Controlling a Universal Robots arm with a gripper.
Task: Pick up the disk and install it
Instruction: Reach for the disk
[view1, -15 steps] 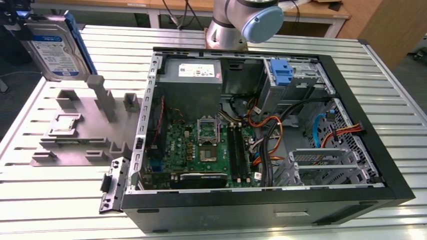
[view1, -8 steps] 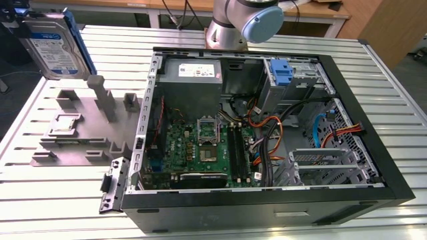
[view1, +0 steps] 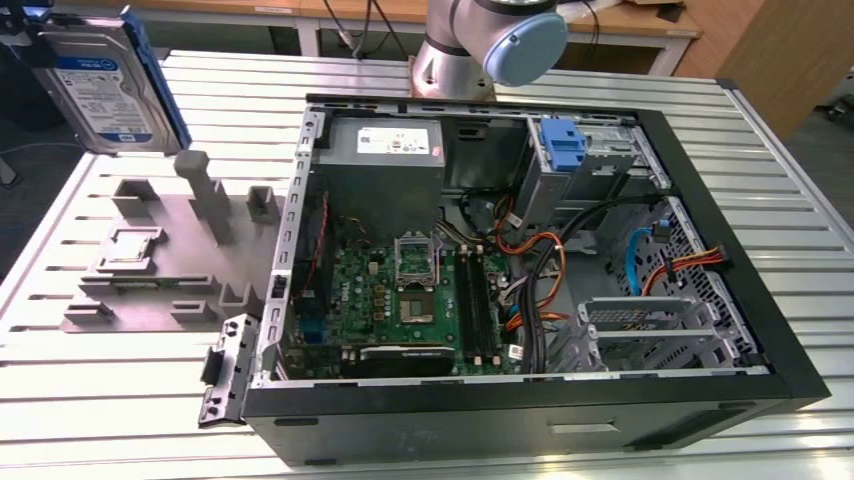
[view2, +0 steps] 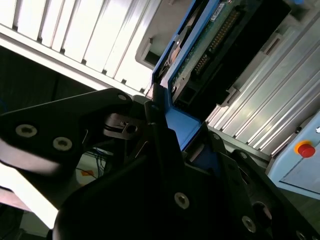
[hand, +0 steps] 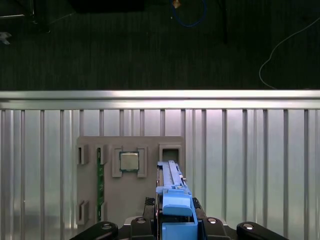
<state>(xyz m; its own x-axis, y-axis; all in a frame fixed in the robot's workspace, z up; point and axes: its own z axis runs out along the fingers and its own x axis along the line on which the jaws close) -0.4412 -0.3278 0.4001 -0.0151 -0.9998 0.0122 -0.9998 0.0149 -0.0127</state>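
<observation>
Ribbed metal tabletop (view1: 120, 400) lies below; black hand (view2: 181, 131) seemingly clamps flat, blue-framed silver disk (view1: 100, 75).

Pincer (hand: 175, 224) clamped on the disk (hand: 173, 192), gripping it edgewise

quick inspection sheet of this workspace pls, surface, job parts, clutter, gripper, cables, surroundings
surface: slatted metal table, carrying a grey fixture tray and an open computer case
job's things: disk in its blue carrier, held clear of the table above the tray; blue bracket sits in the case's drive bay
clutter: chip and green memory stick seated in the tray
grippers: gripper shut on the disk's carrier edges
cables: orange wires and blue wires loose inside the case; white cable on the dark floor
surroundings: red button on a pale box beside the table; arm's base behind the case
</observation>
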